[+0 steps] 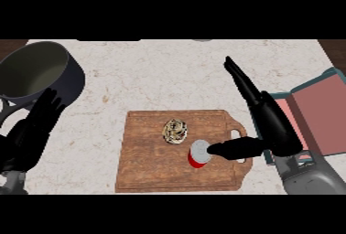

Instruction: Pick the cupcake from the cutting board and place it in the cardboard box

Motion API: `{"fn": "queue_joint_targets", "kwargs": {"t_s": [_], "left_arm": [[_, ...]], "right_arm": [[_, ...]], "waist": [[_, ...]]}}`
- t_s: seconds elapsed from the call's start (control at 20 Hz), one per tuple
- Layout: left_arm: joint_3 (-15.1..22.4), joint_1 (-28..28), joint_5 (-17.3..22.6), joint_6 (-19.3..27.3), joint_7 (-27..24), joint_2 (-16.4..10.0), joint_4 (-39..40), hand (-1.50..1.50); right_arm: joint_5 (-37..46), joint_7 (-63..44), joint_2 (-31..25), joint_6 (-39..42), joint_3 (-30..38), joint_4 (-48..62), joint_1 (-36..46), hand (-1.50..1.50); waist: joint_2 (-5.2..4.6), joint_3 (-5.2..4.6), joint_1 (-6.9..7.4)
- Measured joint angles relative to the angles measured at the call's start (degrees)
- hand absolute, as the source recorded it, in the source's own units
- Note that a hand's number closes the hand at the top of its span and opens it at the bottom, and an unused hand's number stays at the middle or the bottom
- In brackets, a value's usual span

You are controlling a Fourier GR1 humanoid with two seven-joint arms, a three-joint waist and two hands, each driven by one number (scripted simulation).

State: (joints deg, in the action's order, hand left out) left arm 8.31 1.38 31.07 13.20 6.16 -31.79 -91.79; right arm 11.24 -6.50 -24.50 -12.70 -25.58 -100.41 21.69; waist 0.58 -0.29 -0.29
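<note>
Left hand rests open at the left edge. Right hand sits over the right side of the cutting board, fingers straight and wide, holding nothing, thumb at the red can (grey top), which is on the board's near half. Reach step, no grasp yet. Next: curl fingers round the cupcake, lift, carry right to the cardboard box. The speckled cupcake lies just beyond.

Cupcake: cream-and-dark swirled top, upright, on the board at about 12 o'clock from board centre. Cutting board: brown wood, rectangular, flat on the tabletop, handle slot on its 3 o'clock edge. Cardboard box: at 3 o'clock of the board, open, pink inside, teal edges, partly hidden.
</note>
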Motion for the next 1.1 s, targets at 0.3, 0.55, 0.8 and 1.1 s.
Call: {"fn": "queue_joint_targets", "kwargs": {"t_s": [0.3,0.55,0.8,1.1], "left_arm": [[-0.4,0.1,0.2,-0.8,0.3,0.0,0.3,0.0],[-0.3,1.6,-0.4,-0.9,0.9,0.4,0.6,0.0],[-1.3,0.8,-0.5,-2.3,0.5,0.7,0.6,0.0],[-3.0,0.3,-0.6,-2.8,2.7,0.5,-1.1,0.0]], "right_arm": [[7.4,-20.1,-5.3,11.4,-7.2,-3.0,7.1,-1.5],[7.4,-36.6,-0.8,21.8,-11.3,-0.9,16.0,-1.5],[4.8,-48.4,7.4,27.9,-12.1,2.5,21.4,-1.5],[2.9,-51.1,11.5,30.3,-10.7,5.9,22.3,-1.5]], "waist": [[0.1,-0.07,0.23],[-0.26,0.03,0.96],[-0.4,0.14,0.98],[-0.43,0.23,0.72]]}}
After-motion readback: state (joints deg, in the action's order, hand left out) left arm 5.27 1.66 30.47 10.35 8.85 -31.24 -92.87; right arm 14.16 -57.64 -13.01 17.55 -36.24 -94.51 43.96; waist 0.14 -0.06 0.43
